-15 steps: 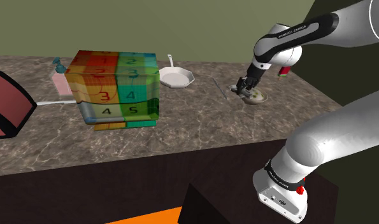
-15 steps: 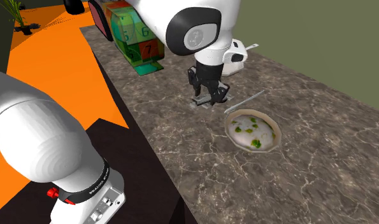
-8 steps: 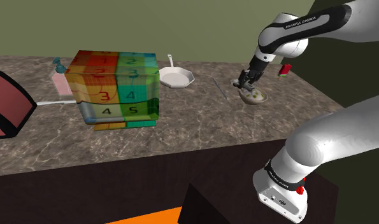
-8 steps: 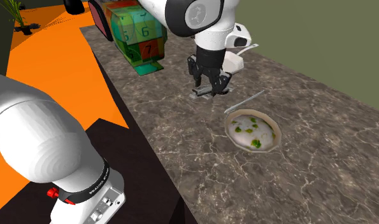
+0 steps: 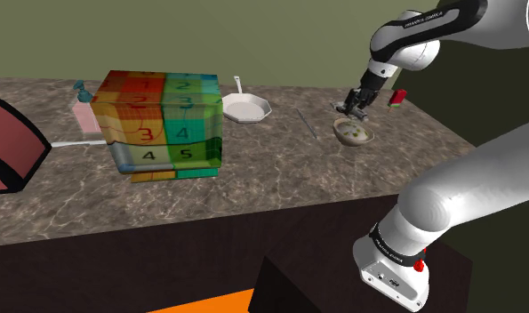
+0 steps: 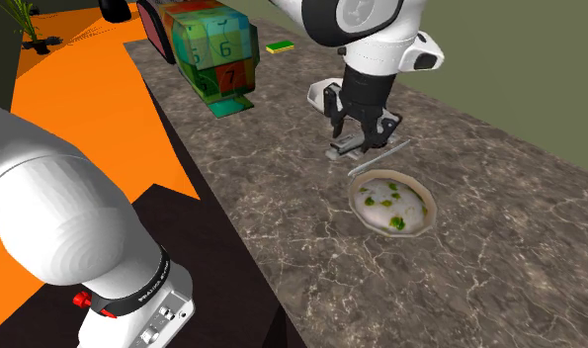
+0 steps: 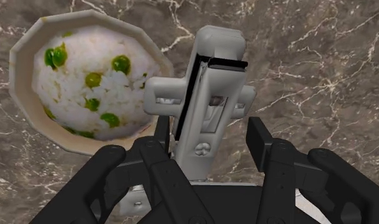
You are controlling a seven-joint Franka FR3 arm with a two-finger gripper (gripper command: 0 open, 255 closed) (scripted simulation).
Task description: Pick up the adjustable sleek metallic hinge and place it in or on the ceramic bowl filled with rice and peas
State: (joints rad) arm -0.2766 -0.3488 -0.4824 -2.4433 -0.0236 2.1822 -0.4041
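Hinge was seen clasped between the two black fingers of the gripper, its pale grey body standing out lengthwise past the fingertips. In the second exterior view the gripper was pointed down over the marbled counter, with the hinge held clear of the surface, close beside the bowl and not in it. Rice with green peas was noted inside the bowl. A thin grey rod was seen lying on the counter just beside the bowl's rim. In the shoulder view a many-coloured numbered box and a white dish were recorded well apart from the bowl, toward that view's left.
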